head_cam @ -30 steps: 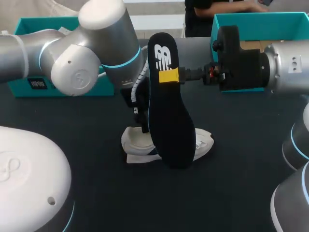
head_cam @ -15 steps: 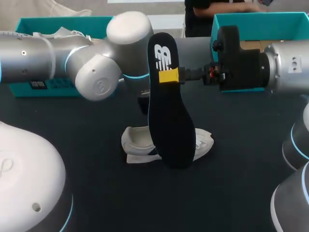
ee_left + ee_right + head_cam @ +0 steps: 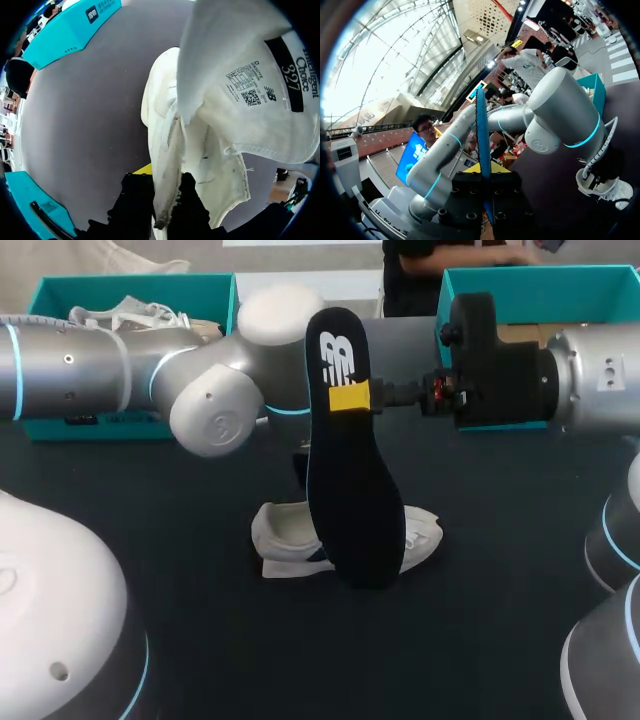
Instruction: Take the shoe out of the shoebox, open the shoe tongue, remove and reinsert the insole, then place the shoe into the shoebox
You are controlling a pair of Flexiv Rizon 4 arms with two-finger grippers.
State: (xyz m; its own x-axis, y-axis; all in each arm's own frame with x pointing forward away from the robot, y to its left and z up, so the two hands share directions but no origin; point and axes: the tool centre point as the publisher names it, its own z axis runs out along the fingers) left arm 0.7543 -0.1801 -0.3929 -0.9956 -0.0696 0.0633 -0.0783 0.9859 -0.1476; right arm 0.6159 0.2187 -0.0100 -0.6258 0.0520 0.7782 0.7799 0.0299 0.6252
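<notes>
The left arm (image 3: 215,405) has swung over the last second. Its elbow now sits nearer the shoe (image 3: 285,535) than before, and a teal shoebox (image 3: 130,282), well behind the shoe on the left arm's side, has come into view from behind it with a second shoe (image 3: 115,312) inside. The white shoe lies on the dark table (image 3: 250,660) in the same place as before.

In its wrist view, the left gripper (image 3: 165,175) pinches the shoe's upper edge beside the opening, one finger on each side of the fabric. The tongue (image 3: 240,75) is folded up and away from the opening. The shift therefore looks like a move down to take a new hold, probably to hold the mouth wide.

The right gripper (image 3: 347,398) has not moved. It hangs above the shoe with its fingers clamped on the black insole (image 3: 350,490) near the heel end. The insole is held in the air well above the shoe. So the insole is out and not yet reinserted, and the likely next move is to feed its toe into the opening.
</notes>
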